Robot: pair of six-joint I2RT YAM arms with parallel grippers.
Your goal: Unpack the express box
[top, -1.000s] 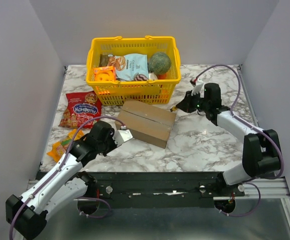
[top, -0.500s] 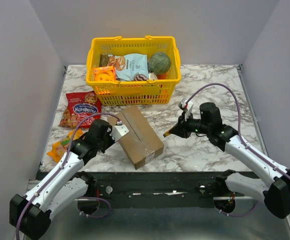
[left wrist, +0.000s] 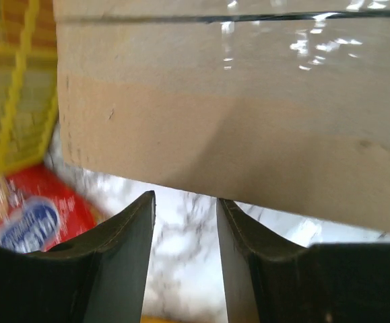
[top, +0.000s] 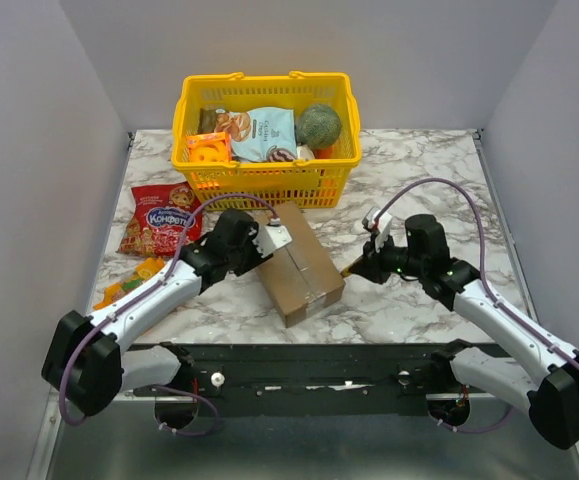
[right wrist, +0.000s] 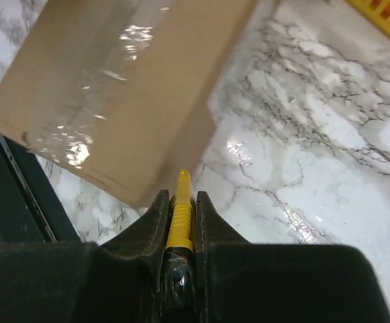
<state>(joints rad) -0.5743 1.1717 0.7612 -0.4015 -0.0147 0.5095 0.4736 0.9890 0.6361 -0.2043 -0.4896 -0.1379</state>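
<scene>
Near the middle of the marble table [top: 419, 170], just in front of the yellow basket [top: 269, 188], lies the express box [top: 301, 268]. It is closed, flaps down, with a glossy strip of clear tape running the length of its top. Its long axis is oblique: the far end sits close to the basket wall and the near end points toward the right of the table's front edge.

The left gripper [top: 272, 240] stands at the box's left long side, near the far end. In the left wrist view its fingers are parted with nothing between them, and the cardboard wall is just beyond the fingertips.

The right gripper [top: 357, 268] stands at the opposite long side, near the box's near end, clamped on a slim yellow tool [right wrist: 180, 215]. From this gripper the box lies to the left, and the tool's tip points broadside at the lower edge of the side wall. Whether the tip touches the cardboard cannot be told, nor whether it carries a blade.

Both arms are close to the box, but only the right one carries the tool. The tool points across the seam, not along it. Slitting the tape would therefore probably call for raising the tip to the top face and turning it into line with the long axis.

A red sweets packet [top: 159, 218] lies well to the left.
</scene>
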